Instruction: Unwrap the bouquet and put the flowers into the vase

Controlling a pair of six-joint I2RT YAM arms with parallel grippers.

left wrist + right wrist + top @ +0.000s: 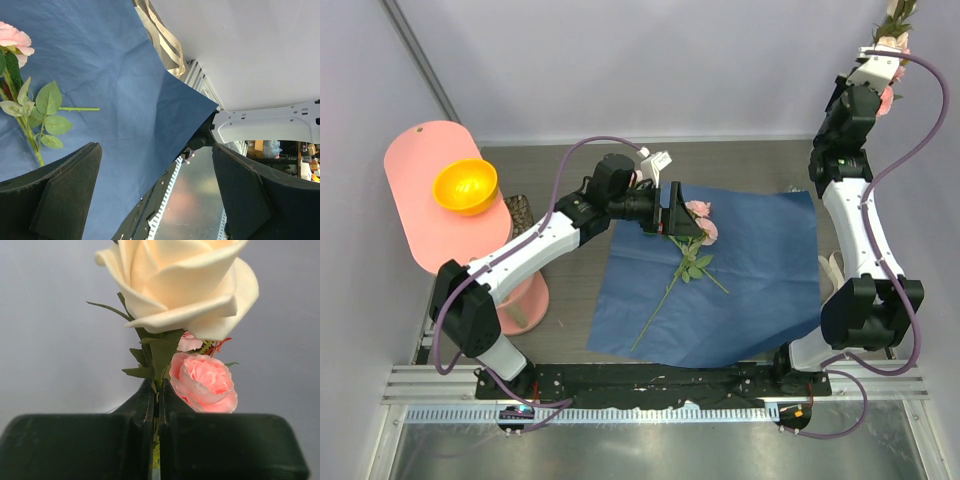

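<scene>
The counter (760,165) carries a blue paper (760,280) spread flat across its middle, its near edge reaching the rail where the arms are bolted. A pink board (420,215) stands at the left, jutting past the counter's left edge. The left tool (155,150) hangs over the paper's far left part, jaws wide and holding nothing, just beside the rose heads lying there. The right tool (156,390) is raised at the far right corner, jaws pinched narrow on the stem of a cream rose, with a pink one behind it, lower and to the right. An orange bowl (466,185) sits on the board. Loose flowers (705,230) lie on the paper, pink heads far, stems running near and left. A cream ribbon (159,31) lies at the paper's right edge.
</scene>
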